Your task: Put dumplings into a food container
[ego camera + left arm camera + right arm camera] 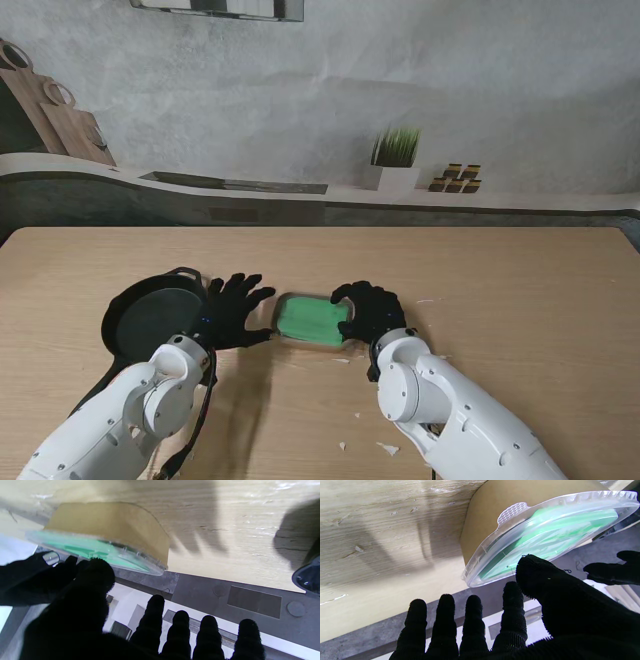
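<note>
The brown paper food container with its clear plastic lid and green inside (312,320) sits on the light wooden table (520,290), and I take it as my landmark. My left hand in its black glove (232,309) is just to the left of the container, fingers spread and holding nothing; its thumb reaches toward the container's near left corner, though I cannot tell whether it touches. My right hand, also black-gloved (370,310), is against the container's right end, fingers (352,293) curled over that edge — whether they truly grip it I cannot tell from the stand's view.

In the left wrist view the container (107,530) is lidded, the lid's rim overhanging the brown wall, and my four fingers (181,630) stand apart with the thumb (97,572) up near the lid's edge. In the right wrist view the container (545,530) lies close to my thumb (535,572), its lid tab plainly in sight, while my fingertips (446,605) are spread and closed on nothing that I can see.

Farther left of the container, beyond my left hand, lies a round black pan (150,318). Small white crumbs (387,449) dot the table nearer to me than the container. I can make out no dumplings — only green inside the container shows through the lid.
</note>
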Robot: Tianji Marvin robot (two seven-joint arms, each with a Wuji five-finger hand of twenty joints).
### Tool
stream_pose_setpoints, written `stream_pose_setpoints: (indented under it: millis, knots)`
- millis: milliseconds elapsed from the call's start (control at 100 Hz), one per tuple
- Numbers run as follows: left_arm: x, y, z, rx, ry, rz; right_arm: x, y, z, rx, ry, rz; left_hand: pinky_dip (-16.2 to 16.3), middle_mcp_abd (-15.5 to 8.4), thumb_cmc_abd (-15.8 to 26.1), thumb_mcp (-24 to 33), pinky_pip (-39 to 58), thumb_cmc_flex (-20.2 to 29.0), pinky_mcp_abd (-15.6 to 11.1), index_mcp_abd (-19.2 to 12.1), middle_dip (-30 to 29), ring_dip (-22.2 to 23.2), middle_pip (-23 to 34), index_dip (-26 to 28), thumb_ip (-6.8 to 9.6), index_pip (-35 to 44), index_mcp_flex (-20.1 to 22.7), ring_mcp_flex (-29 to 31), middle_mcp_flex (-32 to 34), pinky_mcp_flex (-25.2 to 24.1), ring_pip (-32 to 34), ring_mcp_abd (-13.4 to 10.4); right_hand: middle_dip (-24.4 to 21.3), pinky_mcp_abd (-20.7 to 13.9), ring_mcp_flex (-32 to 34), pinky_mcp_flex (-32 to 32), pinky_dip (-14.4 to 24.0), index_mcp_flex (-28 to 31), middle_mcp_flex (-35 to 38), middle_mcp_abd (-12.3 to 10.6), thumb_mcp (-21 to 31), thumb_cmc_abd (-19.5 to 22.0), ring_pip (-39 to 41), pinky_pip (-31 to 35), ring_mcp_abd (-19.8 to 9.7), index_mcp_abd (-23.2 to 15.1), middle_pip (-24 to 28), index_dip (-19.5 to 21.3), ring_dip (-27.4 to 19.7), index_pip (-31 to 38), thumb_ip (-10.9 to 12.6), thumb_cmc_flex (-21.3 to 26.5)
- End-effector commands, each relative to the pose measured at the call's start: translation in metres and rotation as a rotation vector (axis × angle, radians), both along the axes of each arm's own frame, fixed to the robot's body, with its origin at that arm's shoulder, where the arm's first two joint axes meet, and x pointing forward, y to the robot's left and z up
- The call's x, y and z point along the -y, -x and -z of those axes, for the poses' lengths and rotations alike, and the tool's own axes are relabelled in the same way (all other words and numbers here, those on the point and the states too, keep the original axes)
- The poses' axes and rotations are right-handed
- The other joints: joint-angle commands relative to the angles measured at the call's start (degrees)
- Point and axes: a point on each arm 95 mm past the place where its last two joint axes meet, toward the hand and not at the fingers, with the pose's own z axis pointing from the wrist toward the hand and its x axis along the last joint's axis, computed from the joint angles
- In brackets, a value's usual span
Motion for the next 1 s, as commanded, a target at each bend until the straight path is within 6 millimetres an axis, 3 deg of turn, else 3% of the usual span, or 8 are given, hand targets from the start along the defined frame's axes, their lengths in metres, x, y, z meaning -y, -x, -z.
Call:
stream_pose_setpoints:
  millis: [0, 50, 130, 330, 430, 630, 850, 990]
  knots:
    - [0.005, -0.003, -0.007, 0.011, -0.001, -0.003, -0.004, 0.004, 0.001, -0.008, -0.005, -0.005, 1.14, -2.58, 3.59, -1.66, 0.04, 1.29, -0.86, -4.29, -0.74, 0.44, 0.89, 1.19, 0.78, 1.4, 1.46, -1.45, 0.35, -0.36, 0.36, -1.71, 0.52, -0.32, -1.02, 0.0, 1.58, 0.2, -0.42, 0.44, 0.58, 0.56, 0.94, -1.53, -0.61, 0.83, 1.36, 0.14, 1.26, 1.1, 2.12, -0.7]
    - [0.005, -0.005, -0.009, 0.012, 0.019, -0.014, -0.003, 0.004, 0.002, -0.009, -0.002, -0.002, 1.37, -2.78, 6.3, -5.27, 0.06, 3.28, -0.84, -5.81, -0.84, 0.62, 1.31, 1.69, 1.12, 2.19, 2.07, -1.39, 0.46, -0.29, 0.52, -1.8, 0.53, -0.3, -1.02, -0.02, 1.62, 0.05, -0.44, 0.42, 0.6, 0.21, 0.95, -1.52, -0.61, 1.21, 1.41, 0.18, 1.26, 1.41, 2.09, -1.02]
    - [0.008, -0.01, -0.009, 0.0, 0.058, -0.037, -0.003, 0.005, 0.003, -0.011, 0.001, 0.003, 1.43, -3.48, 7.66, -5.24, -0.01, 5.22, -1.52, -8.11, -0.82, 0.65, 1.7, 2.21, 1.44, 3.37, 4.11, -1.3, 0.83, -0.54, 0.58, -2.35, 0.5, -0.31, -1.07, -0.02, 1.7, -0.73, -0.46, 0.56, 0.87, -0.2, 0.9, -1.52, -0.56, 2.44, 1.44, 0.35, 1.22, 2.28, 2.08, -1.29]
    - [0.012, -0.019, 0.001, -0.044, 0.031, -0.049, -0.003, 0.005, 0.003, -0.015, 0.008, 0.008, 1.66, -4.74, 5.88, -4.98, 0.14, 6.3, -1.78, -11.58, -1.37, 0.67, 1.92, 2.82, 1.5, 4.47, 5.68, -1.29, 0.96, -0.51, 0.6, -2.7, 0.3, -0.23, -1.03, -0.04, 1.78, -2.19, -0.5, 0.66, 1.14, -0.79, 0.77, -1.53, -0.51, 3.9, 1.12, 0.33, 1.14, 3.1, 2.01, -1.81]
    - [0.012, -0.022, 0.007, -0.063, 0.023, -0.062, -0.002, 0.004, 0.003, -0.017, 0.013, 0.011, 1.68, -4.87, 4.57, -4.29, 0.09, 6.18, -1.9, -12.01, -1.59, 0.64, 1.92, 2.92, 1.53, 4.59, 6.03, -1.36, 0.97, -0.63, 0.49, -2.72, 0.24, -0.26, -1.04, -0.03, 1.8, -2.37, -0.51, 0.74, 1.13, -0.7, 0.73, -1.53, -0.49, 3.89, 1.02, 0.21, 1.12, 3.21, 1.97, -1.97]
    - [0.009, -0.023, 0.014, -0.084, 0.003, -0.067, -0.001, 0.006, 0.003, -0.025, 0.019, 0.016, 1.75, -5.07, 2.46, -2.54, 0.08, 4.93, -1.94, -12.34, -1.81, 0.61, 1.85, 3.1, 1.39, 4.75, 6.07, -1.41, 0.91, -0.63, 0.26, -2.73, 0.38, -0.05, -1.02, 0.01, 1.85, -2.68, -0.5, 1.89, 0.55, -0.46, 0.7, -1.51, -0.11, 7.7, 1.36, -0.4, 1.1, 4.03, 1.83, -2.46]
    - [0.006, -0.025, 0.02, -0.093, -0.031, -0.066, -0.003, 0.004, 0.006, -0.041, 0.033, 0.022, 1.8, -5.17, 1.52, -1.14, 0.08, 4.29, -1.98, -12.16, -1.83, 0.65, 1.94, 3.26, 1.24, 4.97, 6.49, -1.42, 0.95, -0.63, 0.22, -2.7, 0.49, 0.04, -1.08, 0.07, 1.83, -3.04, -0.6, 2.02, -0.71, -0.44, 1.02, -1.52, 0.02, 7.58, 1.65, -0.99, 1.25, 4.16, 1.75, -2.15]
    - [0.005, -0.025, 0.021, -0.084, -0.043, -0.063, -0.002, 0.003, 0.008, -0.039, 0.05, 0.02, 1.84, -5.05, 1.48, -0.69, 0.09, 3.78, -2.01, -11.09, -1.98, 0.65, 1.6, 2.95, 1.18, 4.09, 4.63, -1.53, 0.69, -0.6, 0.07, -2.66, 0.57, 0.1, -1.11, 0.15, 1.83, -3.88, -0.54, 1.93, -0.77, -0.64, 1.49, -1.47, 0.13, 6.88, 1.9, -1.28, 1.47, 4.22, 1.9, -1.63]
